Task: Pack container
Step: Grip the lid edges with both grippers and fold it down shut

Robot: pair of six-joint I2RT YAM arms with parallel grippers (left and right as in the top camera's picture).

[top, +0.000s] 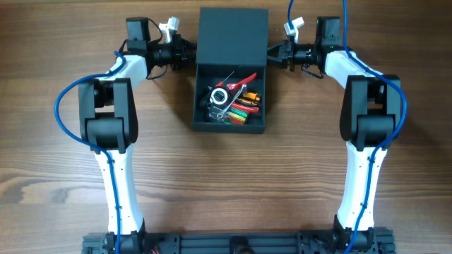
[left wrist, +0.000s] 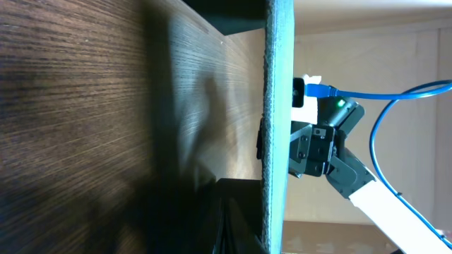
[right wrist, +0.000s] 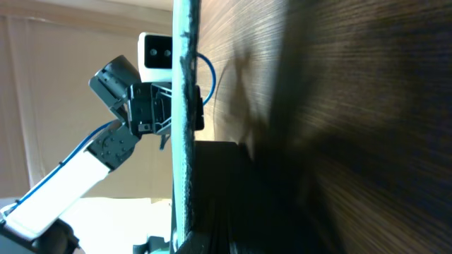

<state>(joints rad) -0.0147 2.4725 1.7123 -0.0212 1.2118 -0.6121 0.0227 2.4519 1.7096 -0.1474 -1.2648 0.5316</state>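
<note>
**A:** What are the grippers doing?

**B:** The left gripper point(top: 191, 53) is closed tight on the left edge of the lid point(top: 233, 34). The right gripper point(top: 273, 51) is closed on the opposite edge. Each wrist view shows that thin edge running between its own fingers, with the other arm beyond it.

**A:** Why both at once?

**B:** My guess is that a wide, flat lid would twist if pinched on one side only. Two grips keep it square on its hinge, ready to swing down.

**A:** And the container?

**B:** The container point(top: 229, 127) sits mid-table between the arms, with its lid raised at the far side. Inside is a jumble of tools point(top: 233, 99): red-handled pliers point(top: 242, 77), a round white piece point(top: 219, 97), and orange and green handles point(top: 248, 107). Nothing appears to stick up above the rim.

**A:** So it's packed?

**B:** It looks so. Closing it seems to be what's left. The table point(top: 63, 176) around it shows no loose tools.
</note>
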